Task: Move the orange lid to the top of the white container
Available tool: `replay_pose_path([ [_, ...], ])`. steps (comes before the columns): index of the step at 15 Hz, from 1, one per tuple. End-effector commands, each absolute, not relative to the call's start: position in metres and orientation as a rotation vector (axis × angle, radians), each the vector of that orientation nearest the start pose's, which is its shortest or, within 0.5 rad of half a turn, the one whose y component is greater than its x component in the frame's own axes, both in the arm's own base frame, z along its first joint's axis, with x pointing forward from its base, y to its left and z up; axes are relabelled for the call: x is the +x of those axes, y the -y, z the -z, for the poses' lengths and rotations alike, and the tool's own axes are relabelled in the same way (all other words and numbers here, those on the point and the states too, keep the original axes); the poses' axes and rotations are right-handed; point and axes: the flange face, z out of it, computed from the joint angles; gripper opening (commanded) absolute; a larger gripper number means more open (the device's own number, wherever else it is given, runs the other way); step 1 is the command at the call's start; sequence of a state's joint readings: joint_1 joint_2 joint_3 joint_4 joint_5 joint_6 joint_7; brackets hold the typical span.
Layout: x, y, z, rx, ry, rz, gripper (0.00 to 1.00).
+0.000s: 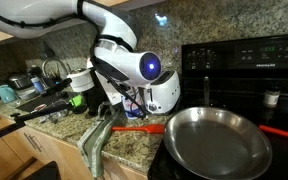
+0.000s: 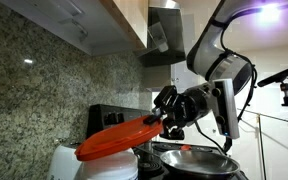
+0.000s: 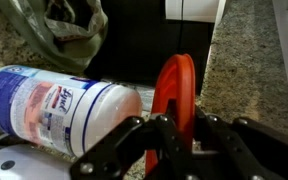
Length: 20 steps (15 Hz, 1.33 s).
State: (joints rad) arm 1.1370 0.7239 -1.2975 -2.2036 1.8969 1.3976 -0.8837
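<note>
Gripper (image 3: pixel 176 128) is clamped on the orange lid (image 3: pixel 174 88). You have its rim pinched between both fingers (image 3: pixel 149 135), jaws nearly together, and the wrist view shows the lid edge-on. In an exterior view the gripper (image 2: pixel 166 118) reaches in sideways. The orange lid (image 2: pixel 119 138) sticks out from it, off the counter, tilted with the far end lower.

Lid look: flat round disc, thin, plain bright orange, glossy plastic, slightly raised rim, no print visible. In an exterior view it reads as a broad orange disc, to the left of the frying pan (image 1: pixel 219 140).

Next to the lid in the wrist view is the white container (image 3: pixel 54 105): a white plastic cylinder with a blue-and-white label and script lettering, its plain white end toward the lid. Its long axis runs across the wrist picture, but it stands upright. It sits just beside the lid on speckled granite. The lid is not on top of it.

The frying pan is bare metal and sits on the black stove (image 1: pixel 244 60), at the counter's stove-side edge. A green cloth (image 1: pixel 96 140) is bunched near the counter's front edge, beside the lid. A white rounded thing (image 2: pixel 89 165) sits below the lid in an exterior view; cannot tell what it is.
</note>
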Motion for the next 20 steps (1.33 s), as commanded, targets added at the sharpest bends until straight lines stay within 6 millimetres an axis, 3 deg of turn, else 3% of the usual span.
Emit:
replay_pose_path([
  [1,0.553,-0.058,-0.286,-1.908,-0.068,0.237,0.04],
  [9,0.564,-0.057,-0.28,-1.96,-0.063,0.237,0.04],
  [16,0.569,-0.05,-0.278,-1.952,-0.174,0.312,0.04],
  [17,0.569,-0.049,-0.278,-1.954,-0.172,0.326,0.13],
  [18,0.567,-0.05,-0.279,-1.954,-0.167,0.321,0.39],
  [20,0.565,-0.051,-0.281,-1.959,-0.155,0.322,0.47],
])
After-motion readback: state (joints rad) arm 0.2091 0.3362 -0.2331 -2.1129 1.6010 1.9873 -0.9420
